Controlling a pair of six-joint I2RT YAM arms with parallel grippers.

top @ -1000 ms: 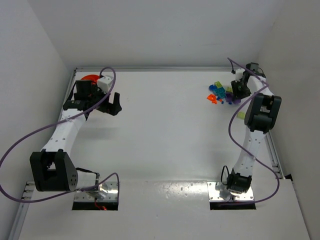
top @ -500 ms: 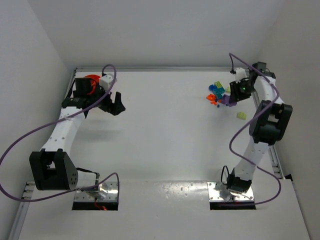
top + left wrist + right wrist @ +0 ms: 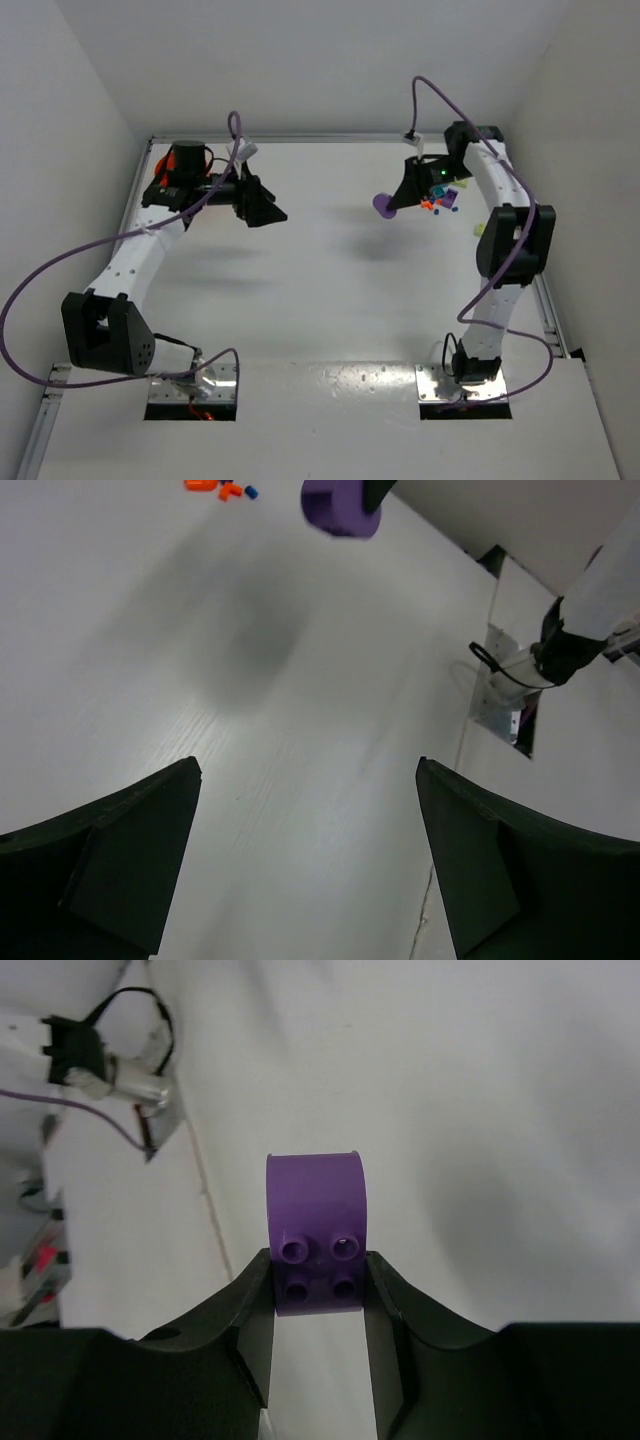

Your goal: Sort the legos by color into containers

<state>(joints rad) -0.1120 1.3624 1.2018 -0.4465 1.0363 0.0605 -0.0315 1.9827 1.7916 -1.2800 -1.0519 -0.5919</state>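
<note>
My right gripper (image 3: 318, 1260) is shut on a purple piece (image 3: 315, 1210) with four studs and a rounded body, held in the air above the table. In the top view this purple piece (image 3: 384, 205) hangs left of the pile of small legos (image 3: 441, 200) in orange, blue and purple; whether it is a brick or a container I cannot tell. A yellow-green brick (image 3: 480, 229) lies apart near the right arm. My left gripper (image 3: 270, 212) points right, open and empty (image 3: 305, 770). The orange bowl (image 3: 187, 155) sits at the back left, partly hidden behind the left arm.
White walls close in the table on the left, back and right. A metal rail (image 3: 548, 300) runs along the right edge. The left wrist view shows orange legos (image 3: 215, 486) and the purple piece (image 3: 340, 505) at its top edge, and the right arm's base (image 3: 520, 670).
The right arm swung left, carrying the purple piece up and away from the lego pile. The left gripper turned and reached right, away from the orange bowl.
</note>
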